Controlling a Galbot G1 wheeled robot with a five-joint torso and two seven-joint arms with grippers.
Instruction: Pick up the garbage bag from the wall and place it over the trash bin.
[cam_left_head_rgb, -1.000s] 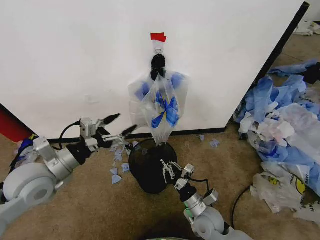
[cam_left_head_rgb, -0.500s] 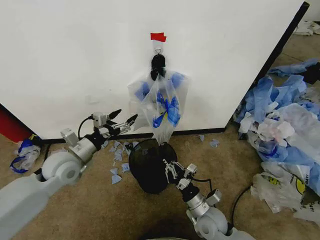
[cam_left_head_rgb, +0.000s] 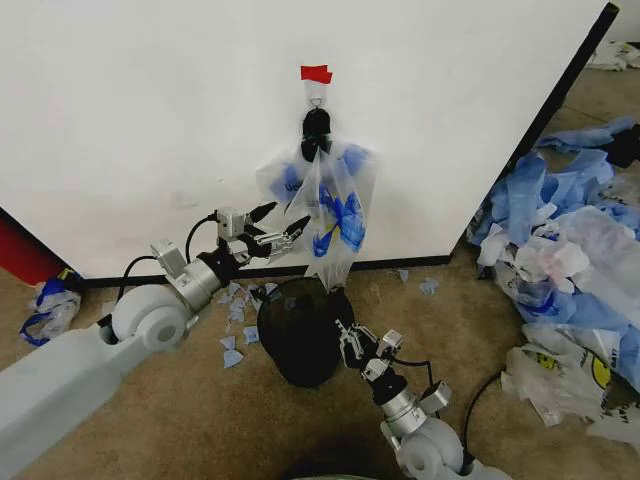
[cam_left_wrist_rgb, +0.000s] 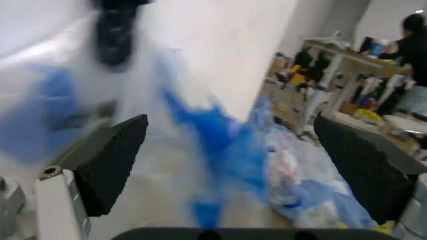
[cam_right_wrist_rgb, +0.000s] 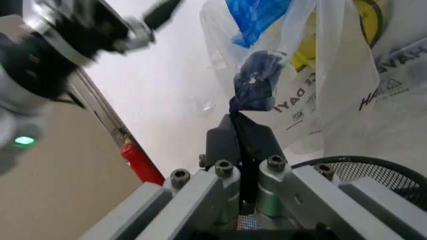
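Garbage bag (cam_left_head_rgb: 325, 200) hangs just beyond the left gripper's (cam_left_head_rgb: 277, 226) spread jaws, its lower end pinched in the right gripper.

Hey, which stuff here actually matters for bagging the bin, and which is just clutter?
Part of the job:
- thin translucent white plastic bag with blue patches, hanging from the black clip
- white wall panel
- round black wire-mesh bin
- left gripper, open beside the bag
- right gripper, by the bin

Lying about:
- heap of blue and white plastic sheets
- small blue scraps on the floor
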